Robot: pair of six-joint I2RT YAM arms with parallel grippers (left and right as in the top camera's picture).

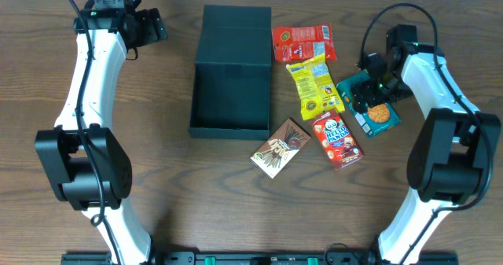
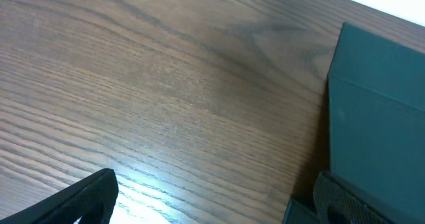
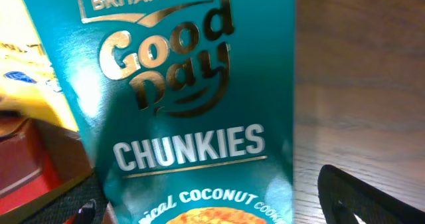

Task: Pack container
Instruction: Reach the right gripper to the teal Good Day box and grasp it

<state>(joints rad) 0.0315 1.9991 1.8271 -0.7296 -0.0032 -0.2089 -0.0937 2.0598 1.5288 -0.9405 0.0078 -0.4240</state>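
1. I see a dark wood-grain tabletop, glossy under the light, with a pale strip beyond its far edge.
2. The container, matte dark square cardboard, sits mid-tabletop with its lid hinged back flat.
3. The teal cookie box reads "BRITANNIA Good Day CHUNKIES".
4. My left claw gapes beside the container, holding nothing. My right claw gapes over the cookie box.

We note: container mid-table, lid flat at its 12 o'clock. Two pouches at 2–3 o'clock. Chunkies box beyond them at 3. Panda box at 4. Stick-snack box at 5.
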